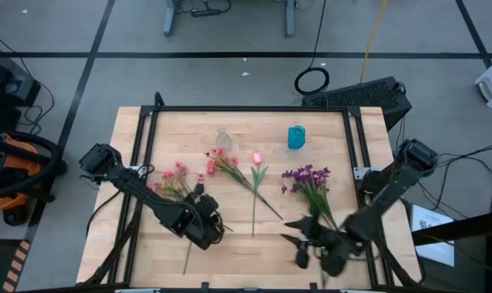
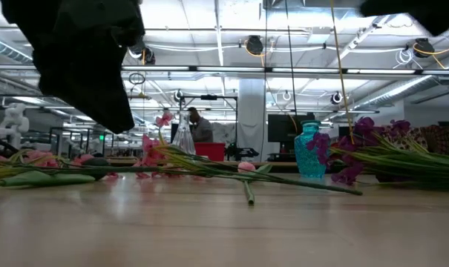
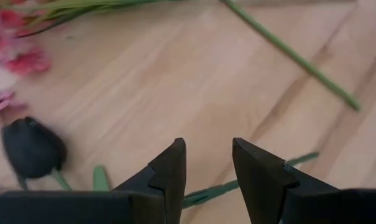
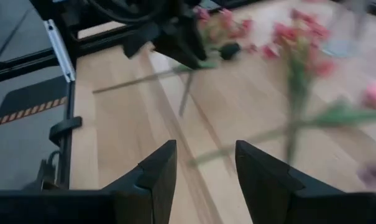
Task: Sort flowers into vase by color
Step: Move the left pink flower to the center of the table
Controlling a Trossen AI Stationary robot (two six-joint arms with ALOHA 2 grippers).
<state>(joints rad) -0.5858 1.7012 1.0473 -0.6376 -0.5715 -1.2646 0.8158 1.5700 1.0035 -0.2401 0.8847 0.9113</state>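
1. The flowers all lie flat on the surface (image 1: 148,244). None is in a vase yet, so I think the sorting has only begun.

2. The pink sprays (image 1: 176,181) lie at about 9 o'clock from the middle of the surface. More pink ones (image 1: 221,161) and the tulip (image 1: 257,158) lie near the middle. The purple bunch (image 1: 308,177) is at about 3 o'clock.

3. The clear vase (image 1: 222,136) stands at 12 o'clock. The blue vase (image 1: 296,137) stands just to its right, toward 1 o'clock.

4. The left end effector (image 1: 206,228) is low over the surface at about 7 o'clock. Its fingers are spread apart with nothing between them. A green stem (image 3: 206,193) lies on the wood just under them.

5. The right end effector (image 1: 304,242) is at about 5 o'clock, near the stem ends of the purple bunch. Its fingers are spread too, and empty.

6. I think this is the reaching step for a first pick.

7. Next, the left one needs to go down so the stem sits between its fingers, then squeeze.

8. After that comes a lift and a trip to one vase. The stem is thin, so the squeeze must be right on it.
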